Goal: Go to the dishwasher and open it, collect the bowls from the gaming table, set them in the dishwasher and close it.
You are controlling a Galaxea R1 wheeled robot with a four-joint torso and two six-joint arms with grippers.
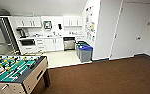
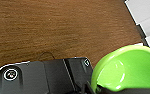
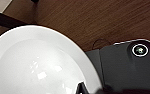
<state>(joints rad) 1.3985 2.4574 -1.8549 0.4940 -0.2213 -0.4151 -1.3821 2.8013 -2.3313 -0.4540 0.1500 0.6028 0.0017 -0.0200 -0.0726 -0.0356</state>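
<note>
The left gripper (image 2: 92, 88) is pinched on the rim of a green bowl (image 2: 127, 68), which shows in the left wrist view above brown carpet (image 2: 53, 27), its hollow facing the camera; a dark finger lies across the near rim. The right gripper (image 3: 84, 89) is clamped on the rim of a white bowl (image 3: 33, 65), seen in the right wrist view over the same brown carpet, with a dark table leg crossing beside it.

In the head view, the lower left of the frame holds a football table (image 1: 18, 72) with a green field, rods and pale wooden sides, standing on the brown carpet (image 1: 103, 77). Behind it, in the upper left, a kitchen nook opens: white wall cabinets (image 1: 28, 22), a counter with a dark coffee machine (image 1: 21, 32), and white base cabinets below. Toward the centre of the frame, under the counter, sits the dishwasher (image 1: 69, 43); its steel front stands upright and looks closed, though it is small at this range. Just right of it, on the pale kitchen floor (image 1: 61, 58), stand grey bins (image 1: 84, 52) with blue and green lids. Further right a white wall corner carries posted papers (image 1: 89, 23), and a white door (image 1: 128, 30) takes the upper right.
</note>
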